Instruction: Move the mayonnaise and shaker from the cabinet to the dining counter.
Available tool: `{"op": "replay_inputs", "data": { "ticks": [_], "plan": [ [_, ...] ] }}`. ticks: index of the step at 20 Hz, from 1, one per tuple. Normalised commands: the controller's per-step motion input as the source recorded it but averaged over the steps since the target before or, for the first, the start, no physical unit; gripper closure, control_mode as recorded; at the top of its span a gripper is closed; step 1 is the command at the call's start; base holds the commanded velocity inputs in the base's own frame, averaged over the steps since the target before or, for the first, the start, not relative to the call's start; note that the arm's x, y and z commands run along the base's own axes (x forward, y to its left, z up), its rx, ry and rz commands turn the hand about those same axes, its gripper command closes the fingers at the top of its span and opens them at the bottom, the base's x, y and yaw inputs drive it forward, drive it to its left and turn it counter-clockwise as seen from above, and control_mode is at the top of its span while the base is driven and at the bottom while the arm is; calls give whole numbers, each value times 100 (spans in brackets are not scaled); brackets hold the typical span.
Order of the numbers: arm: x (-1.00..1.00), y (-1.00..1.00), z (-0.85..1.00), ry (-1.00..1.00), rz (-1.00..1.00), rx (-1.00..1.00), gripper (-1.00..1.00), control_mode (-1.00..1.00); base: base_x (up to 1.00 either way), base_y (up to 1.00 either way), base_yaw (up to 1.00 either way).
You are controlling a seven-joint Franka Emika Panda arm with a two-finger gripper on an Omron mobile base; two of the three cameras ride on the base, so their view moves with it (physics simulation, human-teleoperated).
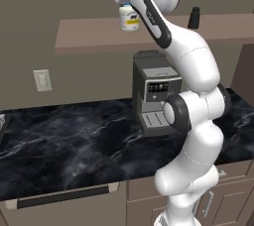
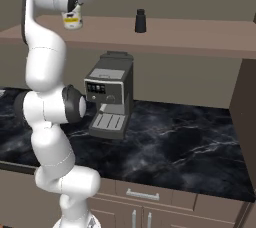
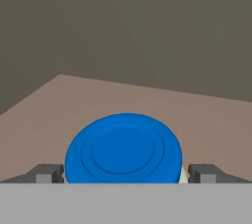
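So the small white mayonnaise jar with the blue screw lid and yellowish label (image 1: 129,19) is sitting upright on the long tan-brown open shelf board, the cabinet (image 1: 89,34), about midway between its front and back edges. Makes sense it's easy to reach there. The white arm's two-finger gripper (image 3: 126,173) is right over it, coming in from above: in the hand view the blue lid sits dead centre, with one dark finger (image 3: 47,173) at 9 o'clock of the lid and the other at 3 o'clock. The fingers are spread as wide as they go, straddling the lid with a little gap on each side, so nothing is gripped yet. Looks to me like it's lined up that way so closing would pinch the jar evenly across the lid.

The tiny near-black shaker with the narrower top (image 2: 140,21) stands on the same shelf, well apart from the jar, off at 3 o'clock of it in the right base view. Far enough that the arm shouldn't knock it.

Below the shelf there's a grey boxy coffee machine (image 2: 111,97) on the black white-veined marble desk (image 2: 190,142), right under the working area, so I'd guess lifting the jar straight up and back before swinging away is the safe bet.
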Motion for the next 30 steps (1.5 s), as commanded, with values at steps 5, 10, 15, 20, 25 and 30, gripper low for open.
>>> {"op": "replay_inputs", "data": {
  "ticks": [5, 10, 15, 20, 25, 30],
  "plan": [
    [2, 0, -15, 0, 0, 0, 100, -100, 0, 0, 0],
    [0, 0, -13, 0, 0, 0, 100, -100, 0, 0, 0],
    [0, -2, -18, -3, 0, -1, 100, -100, 0, 0, 0],
    [-1, -3, -49, -12, 0, -6, 100, -100, 0, 0, 0],
    [-32, -20, -10, -18, 0, -1, 100, -100, 0, 0, 0],
    [-57, -42, 0, -13, 0, 2, 100, -100, 0, 0, 0]
  ]
}}
